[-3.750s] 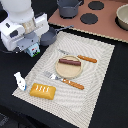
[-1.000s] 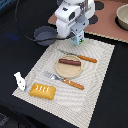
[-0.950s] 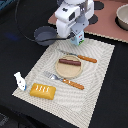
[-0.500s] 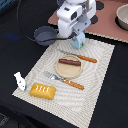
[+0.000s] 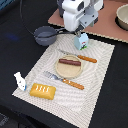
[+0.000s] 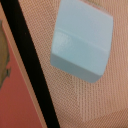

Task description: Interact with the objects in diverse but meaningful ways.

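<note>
The white-and-light-blue carton [image 5: 81, 41] stands on the far edge of the woven placemat [image 5: 102, 75]. My gripper [image 5: 78, 34] hangs just above it. The wrist view shows the carton's pale blue top [image 6: 81, 44] with no finger touching it, so the gripper looks open and empty. A brown sausage [image 5: 69, 62] lies on a round tan plate [image 5: 70, 71] mid-mat. At the near corner sits the yellow scored bread loaf [image 5: 42, 90]. The small white bottle [image 5: 19, 81] stands on the mat at the exterior view's left. The dark grey saucepan [image 5: 46, 35] rests beyond the mat.
An orange-handled knife [image 5: 80, 57] lies behind the plate and an orange-handled fork [image 5: 66, 80] in front of it. A reddish board [image 5: 107, 25] at the back carries a bowl [image 5: 122, 17]. The tabletop [image 5: 15, 55] is black.
The arm swung from the exterior view's left to the mat's far edge with the carton. It then let go of the carton and rose. Nothing else moved.
</note>
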Tool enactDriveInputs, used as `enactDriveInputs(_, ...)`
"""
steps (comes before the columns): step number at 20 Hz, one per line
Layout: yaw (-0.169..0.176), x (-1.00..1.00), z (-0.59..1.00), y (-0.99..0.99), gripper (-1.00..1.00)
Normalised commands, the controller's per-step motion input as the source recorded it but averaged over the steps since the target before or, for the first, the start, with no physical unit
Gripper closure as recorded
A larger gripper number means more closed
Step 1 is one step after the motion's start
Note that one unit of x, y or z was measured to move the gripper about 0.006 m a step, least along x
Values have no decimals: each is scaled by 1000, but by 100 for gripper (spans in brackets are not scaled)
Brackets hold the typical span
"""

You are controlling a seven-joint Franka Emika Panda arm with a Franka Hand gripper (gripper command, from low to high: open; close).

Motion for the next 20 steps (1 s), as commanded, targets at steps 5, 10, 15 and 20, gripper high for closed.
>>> enactDriveInputs(5,69,214,503,-838,-100)
enactDriveInputs(10,103,47,42,-853,-100)
enactDriveInputs(15,108,61,-222,-606,-100)
enactDriveInputs(20,64,96,-363,-236,-100)
